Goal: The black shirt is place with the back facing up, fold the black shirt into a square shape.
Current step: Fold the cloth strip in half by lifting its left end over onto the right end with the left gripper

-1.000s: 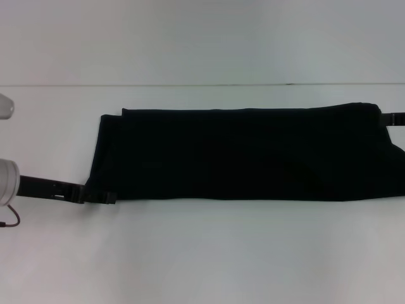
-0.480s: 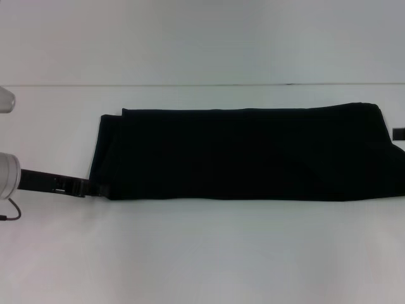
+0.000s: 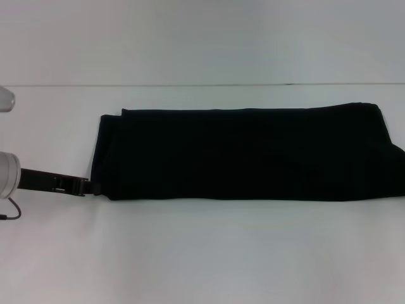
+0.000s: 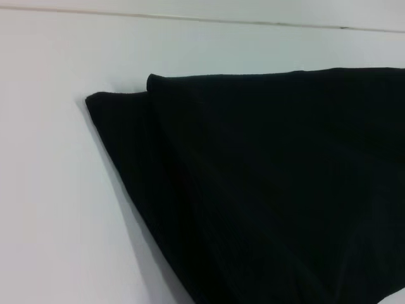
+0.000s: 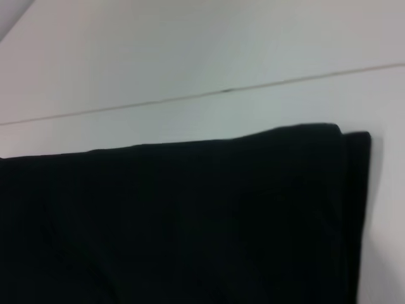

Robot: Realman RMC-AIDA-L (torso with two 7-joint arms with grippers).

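The black shirt [image 3: 247, 152] lies flat on the white table [image 3: 202, 253], folded into a long band that runs across it from left to right. No lettering shows. My left gripper [image 3: 93, 187] is low over the table at the shirt's near left corner, right at the cloth's edge. The left wrist view shows the band's left end [image 4: 266, 190] with its layered folds. The right wrist view shows the right end [image 5: 177, 221]. My right gripper is out of view.
The table's far edge [image 3: 202, 85] runs just behind the shirt, with a pale wall beyond. Bare white table lies in front of the shirt and to its left.
My left gripper has barely moved and is closing at the shirt's near left corner. My right gripper, seen at the shirt's far right end, has left the view.
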